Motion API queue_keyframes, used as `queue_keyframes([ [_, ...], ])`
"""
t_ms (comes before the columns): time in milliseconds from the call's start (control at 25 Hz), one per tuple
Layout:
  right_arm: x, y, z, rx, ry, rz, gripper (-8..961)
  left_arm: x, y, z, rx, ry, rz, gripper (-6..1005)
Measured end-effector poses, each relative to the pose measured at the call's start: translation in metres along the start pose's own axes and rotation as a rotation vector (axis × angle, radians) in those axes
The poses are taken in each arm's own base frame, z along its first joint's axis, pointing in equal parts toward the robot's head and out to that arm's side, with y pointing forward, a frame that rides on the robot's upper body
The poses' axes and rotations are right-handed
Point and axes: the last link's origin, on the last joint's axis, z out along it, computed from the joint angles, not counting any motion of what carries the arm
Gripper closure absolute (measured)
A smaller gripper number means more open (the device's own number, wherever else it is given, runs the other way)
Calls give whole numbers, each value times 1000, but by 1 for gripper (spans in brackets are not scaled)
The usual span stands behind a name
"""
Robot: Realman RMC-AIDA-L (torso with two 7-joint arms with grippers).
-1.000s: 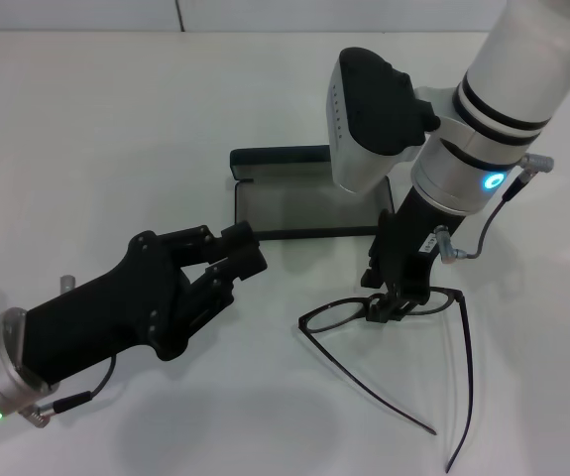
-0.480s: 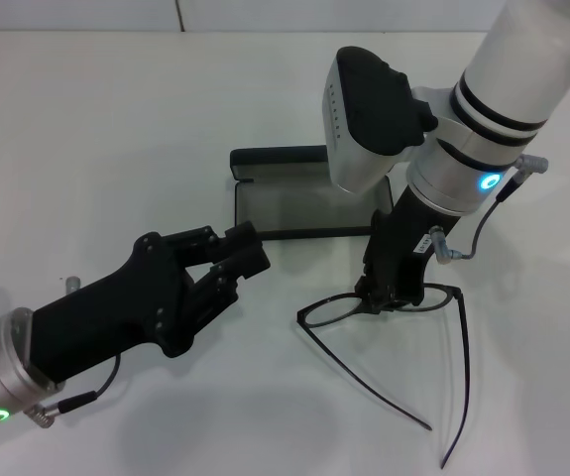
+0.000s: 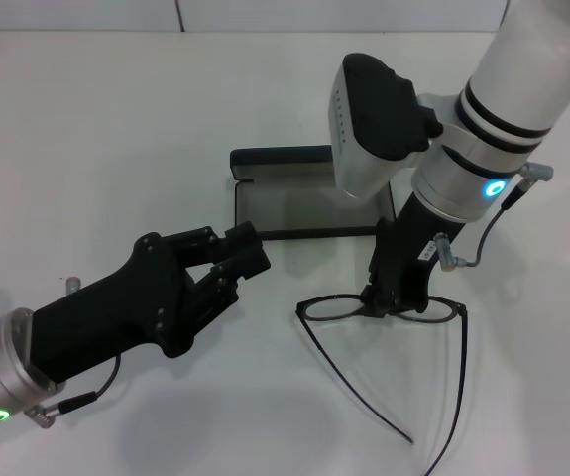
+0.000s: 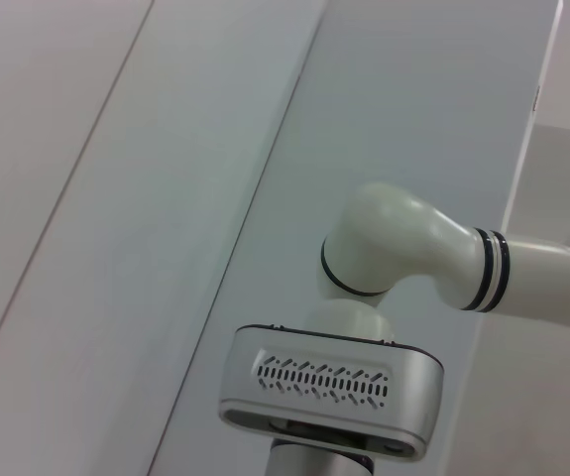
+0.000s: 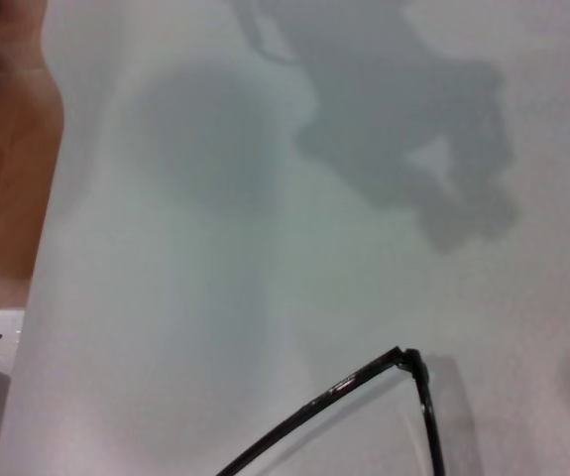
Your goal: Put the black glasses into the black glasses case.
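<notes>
Reaching steeply down, the right gripper [image 3: 388,300] pinches the bridge of the glasses [image 3: 403,311], just in front of the open case [image 3: 283,203] mid-table [image 3: 86,109]. Left gripper [image 3: 233,260] hovers released beside the case, forearm angled low.

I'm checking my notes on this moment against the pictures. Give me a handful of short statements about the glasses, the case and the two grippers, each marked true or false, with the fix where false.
1. The black glasses case lies open on the table. True.
2. The black glasses already lie inside the case. False: they are outside it, nearer the robot, with the temple arms unfolded.
3. The right gripper is at the bridge of the glasses, shut on it. True.
4. The left gripper is holding the case lid. False: it hovers beside the case, holding nothing.
5. The glasses' temple arms point toward the case. False: they point away from it, toward the robot.
</notes>
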Motion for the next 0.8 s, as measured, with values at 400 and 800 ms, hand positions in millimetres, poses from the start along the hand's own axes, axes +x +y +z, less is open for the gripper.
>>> queue_keyframes([
  [400, 7, 4, -16, 83, -150, 7, 864, 6, 1, -5, -2, 28, 8, 825],
  [800, 74, 31, -72, 323, -756, 136, 864, 26, -2, 20, -105, 106, 104, 829],
])
